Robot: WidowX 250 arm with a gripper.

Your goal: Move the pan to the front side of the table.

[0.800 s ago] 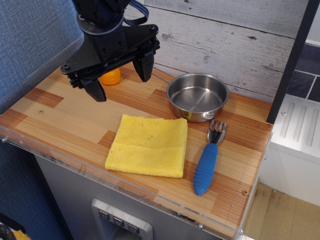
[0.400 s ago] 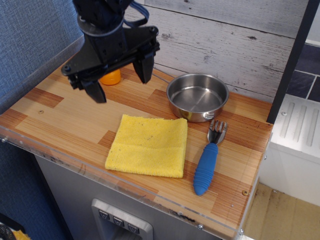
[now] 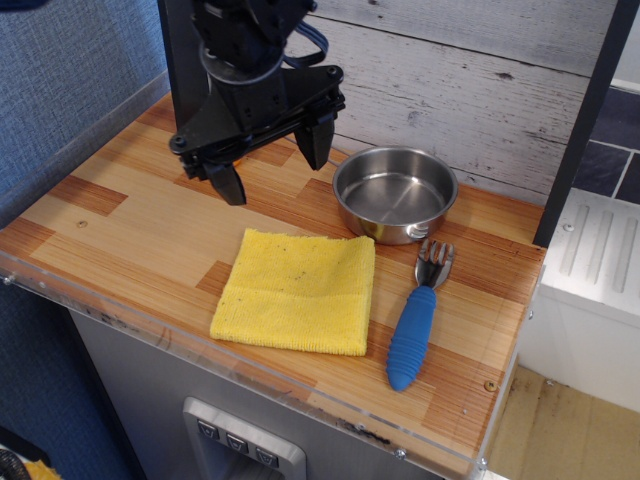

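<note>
The pan [image 3: 394, 193], a small round shiny steel one, sits empty at the back right of the wooden table [image 3: 130, 225], near the wall. My gripper [image 3: 272, 167] hangs above the table just left of the pan, not touching it. Its two black fingers [image 3: 228, 184] are spread wide apart and hold nothing.
A yellow cloth [image 3: 299, 290] lies flat in the middle, in front of the pan. A fork with a blue handle [image 3: 415, 330] lies right of the cloth, its tines by the pan. A clear acrylic edge [image 3: 200, 350] runs along the front. A wall stands behind.
My gripper has moved right, toward the pan, still open. It now hides the orange object that showed at the back left. The pan, cloth and fork have not moved.
</note>
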